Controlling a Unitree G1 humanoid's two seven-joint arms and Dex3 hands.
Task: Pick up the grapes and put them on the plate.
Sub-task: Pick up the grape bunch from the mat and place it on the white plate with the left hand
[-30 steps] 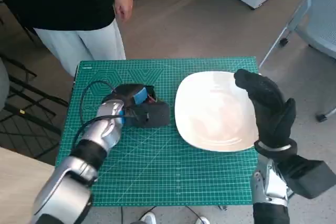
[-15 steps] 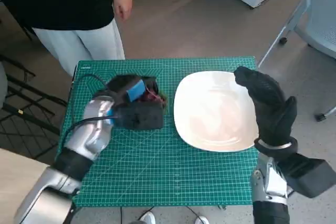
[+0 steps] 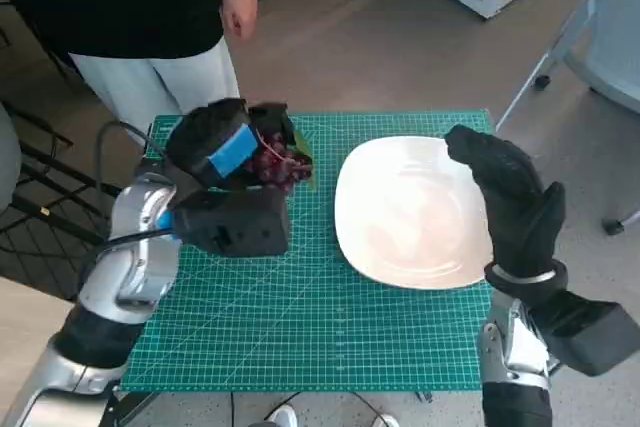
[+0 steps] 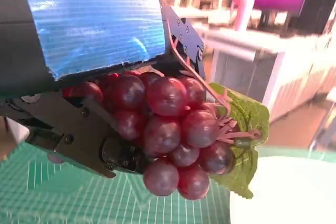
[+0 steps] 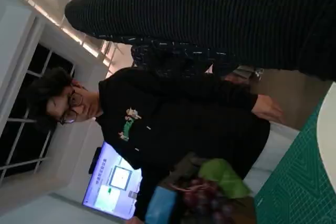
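Red grapes (image 3: pixel 278 164) w/ a green leaf (image 4: pixel 242 145) are held in the left hand (image 3: pixel 222 152), up off the green mat (image 3: pixel 300 317). Left wrist view shows the black fingers (image 4: pixel 79 135) wrapped round the bunch from under, blue tape (image 4: pixel 89 17) on top; the round grapes stick out past the fingers & the leaf hangs at the far side. From the head view the bunch is over the mat, just beside the white plate (image 3: pixel 410 212), not over it yet. Plate sits on the mat's right half. Right hand (image 3: pixel 510 197) in its black glove stands upright over the plate's right edge, fingers together, holding nothing. A person (image 3: pixel 130 7) in a black top & white trousers stands behind the table. Right wrist view also shows the person and the grapes below the glove.
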